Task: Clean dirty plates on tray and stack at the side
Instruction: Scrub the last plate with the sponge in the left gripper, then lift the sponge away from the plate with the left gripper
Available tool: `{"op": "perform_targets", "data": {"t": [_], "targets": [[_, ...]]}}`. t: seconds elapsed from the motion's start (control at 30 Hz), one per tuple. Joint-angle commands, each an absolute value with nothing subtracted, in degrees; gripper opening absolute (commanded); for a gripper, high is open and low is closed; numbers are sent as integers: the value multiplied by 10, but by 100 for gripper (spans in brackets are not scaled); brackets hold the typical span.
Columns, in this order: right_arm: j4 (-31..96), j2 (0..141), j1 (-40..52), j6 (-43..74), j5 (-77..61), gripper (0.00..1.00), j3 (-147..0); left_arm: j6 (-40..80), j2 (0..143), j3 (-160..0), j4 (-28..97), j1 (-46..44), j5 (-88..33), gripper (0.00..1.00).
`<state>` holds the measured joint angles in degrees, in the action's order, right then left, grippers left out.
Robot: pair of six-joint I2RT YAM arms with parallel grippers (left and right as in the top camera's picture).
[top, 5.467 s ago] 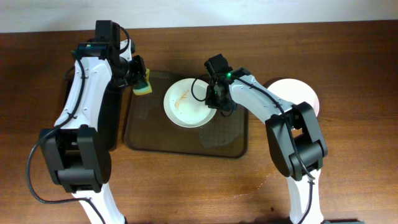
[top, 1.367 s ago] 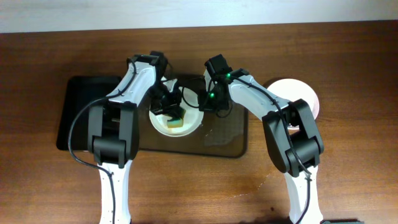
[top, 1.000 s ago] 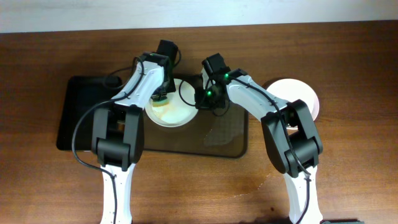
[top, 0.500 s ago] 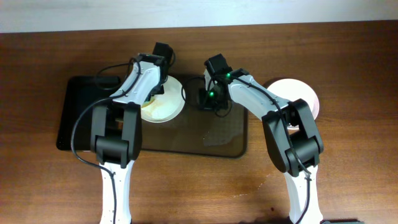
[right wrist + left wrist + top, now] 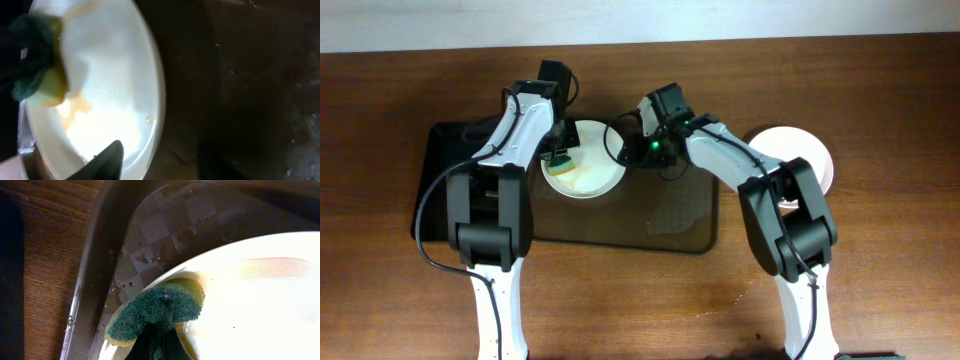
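A white dirty plate [image 5: 592, 178] lies at the back left of the brown tray [image 5: 670, 215]. My left gripper [image 5: 560, 150] is shut on a green and yellow sponge [image 5: 561, 158] that presses on the plate's left rim. In the left wrist view the sponge [image 5: 155, 312] sits on the plate [image 5: 260, 310] near a light brown streak, over the tray [image 5: 150, 230]. My right gripper [image 5: 638, 152] is closing on the plate's right rim. In the right wrist view its fingers [image 5: 160, 160] straddle the rim of the plate [image 5: 110, 100], with the sponge [image 5: 37, 75] at the far side.
A glossy black tray [image 5: 445, 190] lies left of the brown tray, its edge showing in the left wrist view [image 5: 10, 280]. White plates [image 5: 800, 150] rest on the table at the right. The brown tray's floor [image 5: 250, 75] has specks and wet patches.
The plate has slid left and back on the tray. Both grippers moved left with it. The sponge has gone from the plate's middle to its left rim.
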<state>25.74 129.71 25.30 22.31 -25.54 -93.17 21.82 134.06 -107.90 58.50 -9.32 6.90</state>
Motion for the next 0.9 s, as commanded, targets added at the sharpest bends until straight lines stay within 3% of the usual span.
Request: {"op": "perform_targets", "data": {"t": [0.0, 0.33, 0.73, 0.87], "targets": [[271, 1307, 289, 249, -132, 40, -927, 207, 1386, -1051, 596, -105, -5, 1], [288, 1329, 317, 307, -68, 4, -927, 193, 1386, -1061, 600, -104, -31, 1], [368, 1313, 259, 320, -136, 4, -928, 135, 1386, -1414, 811, -52, -41, 1], [413, 1266, 254, 305, -96, 4, -928, 136, 1386, -1452, 820, -36, -41, 1]]}}
